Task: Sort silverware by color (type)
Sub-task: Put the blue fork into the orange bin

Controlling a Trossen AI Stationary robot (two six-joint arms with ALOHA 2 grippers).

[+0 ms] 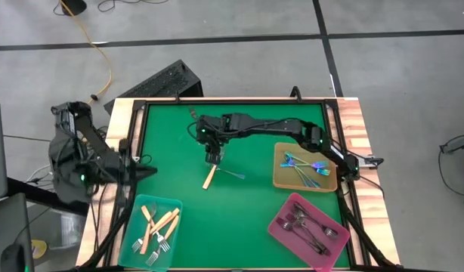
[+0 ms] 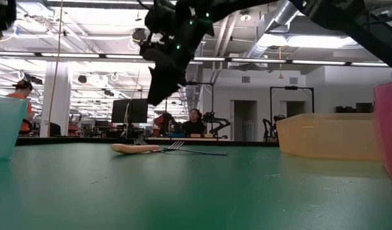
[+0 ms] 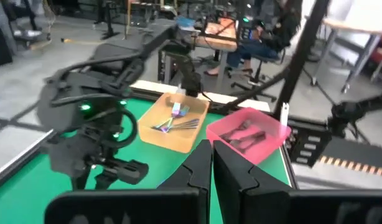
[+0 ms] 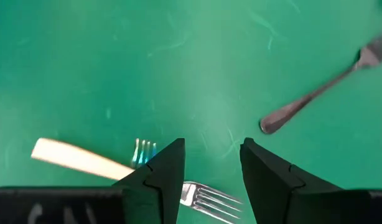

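My green desk (image 1: 239, 208) carries three loose forks (image 1: 217, 175) at centre; trays at three, four, eight o'clock.

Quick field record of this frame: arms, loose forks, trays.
right gripper: jaws open, empty, above the loose forks at mat centre
left gripper: jaws shut, moving at the table's left edge
loose on mat: cream-handled fork, iridescent fork, dark fork
teal tray: cream-handled forks
tan tray: iridescent forks
pink tray: dark forks
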